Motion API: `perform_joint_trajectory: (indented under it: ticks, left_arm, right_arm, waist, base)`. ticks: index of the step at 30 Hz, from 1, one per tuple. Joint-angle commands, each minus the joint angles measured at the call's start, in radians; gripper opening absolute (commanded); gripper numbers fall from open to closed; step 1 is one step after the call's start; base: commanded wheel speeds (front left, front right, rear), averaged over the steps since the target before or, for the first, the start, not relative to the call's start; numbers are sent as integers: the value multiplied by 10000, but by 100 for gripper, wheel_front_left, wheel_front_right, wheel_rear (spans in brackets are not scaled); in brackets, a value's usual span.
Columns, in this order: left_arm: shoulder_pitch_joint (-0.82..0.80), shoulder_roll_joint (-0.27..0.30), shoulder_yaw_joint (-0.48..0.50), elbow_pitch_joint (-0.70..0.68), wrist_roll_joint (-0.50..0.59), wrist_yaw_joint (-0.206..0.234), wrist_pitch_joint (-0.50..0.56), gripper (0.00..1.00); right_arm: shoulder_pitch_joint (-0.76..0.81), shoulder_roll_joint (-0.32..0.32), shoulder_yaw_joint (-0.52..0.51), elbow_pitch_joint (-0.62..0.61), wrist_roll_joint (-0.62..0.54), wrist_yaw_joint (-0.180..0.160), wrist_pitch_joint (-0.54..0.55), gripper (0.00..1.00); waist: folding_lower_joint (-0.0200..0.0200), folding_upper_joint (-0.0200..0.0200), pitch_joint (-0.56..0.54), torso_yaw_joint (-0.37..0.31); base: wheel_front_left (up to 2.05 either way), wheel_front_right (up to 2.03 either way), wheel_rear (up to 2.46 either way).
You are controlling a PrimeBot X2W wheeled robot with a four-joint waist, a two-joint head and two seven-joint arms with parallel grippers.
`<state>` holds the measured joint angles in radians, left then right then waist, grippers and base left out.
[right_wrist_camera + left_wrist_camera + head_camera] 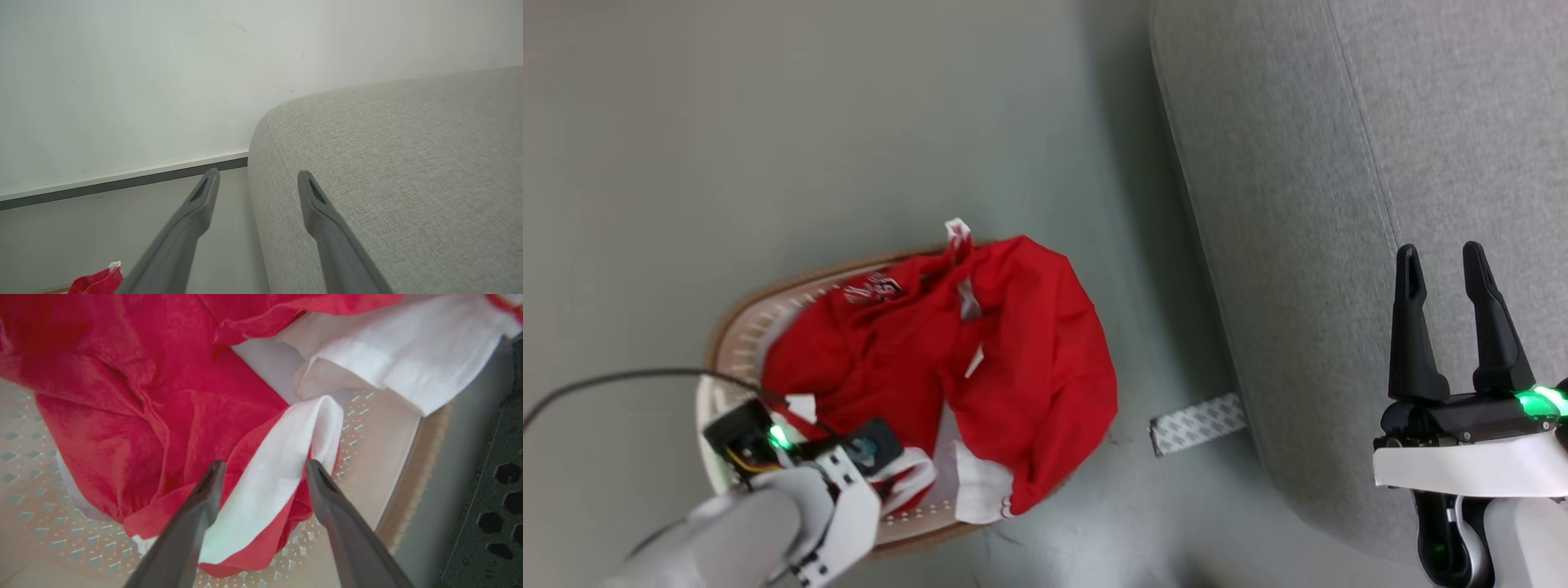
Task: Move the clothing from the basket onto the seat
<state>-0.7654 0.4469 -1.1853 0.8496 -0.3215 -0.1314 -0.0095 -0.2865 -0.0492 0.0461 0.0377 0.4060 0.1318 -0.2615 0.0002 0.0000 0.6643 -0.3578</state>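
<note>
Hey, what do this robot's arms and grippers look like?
The left gripper and right gripper each have two long, dark grey, tapering fingers on a black base with a green light. Forearms are pale grey-white; a thin black cable reaches the left wrist.

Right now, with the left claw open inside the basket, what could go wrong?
The left claw straddles a white cuff and some red fabric; closing there may pinch a thin fold that slips.
The clothing drapes over the rim of the basket, so lifting may drag or tip the basket.
</note>
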Motion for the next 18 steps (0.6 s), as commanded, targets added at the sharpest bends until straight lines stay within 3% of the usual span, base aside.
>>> perform_joint_trajectory:
  ticks: [1, 15, 16, 17, 18]
  left_arm:
    - [-343, 152, -272, 175, -121, 14, 108, 100]
    - [-1383, 243, -943, 1654, 2, 14, 814, 100]
    - [-1395, 203, -947, 1739, -5, 14, 764, 68]
    - [-1401, 167, -949, 1820, -59, 14, 710, 29]
    - [-1421, 131, -951, 1894, -51, 14, 676, 0]
  right_arm:
    - [-152, 2, 20, -51, 122, -21, -33, 100]
    - [-386, 2, 413, -243, 562, -21, -33, 100]
    - [-388, 2, 439, -237, 570, -21, -33, 100]
    - [-393, 2, 466, -234, 574, -21, -33, 100]
    - [-401, 2, 496, -226, 574, -21, -33, 100]
  waist:
    - [-2, 0, 404, -292]
    - [-2, 0, 1549, -847]
    - [-2, 0, 1574, -846]
    - [-2, 0, 1596, -839]
    - [-2, 0, 1605, -826]
  base:
    - [0, 0, 0]
    - [0, 0, 0]
    - [0, 0, 0]
    - [0, 0, 0]
    - [0, 0, 0]
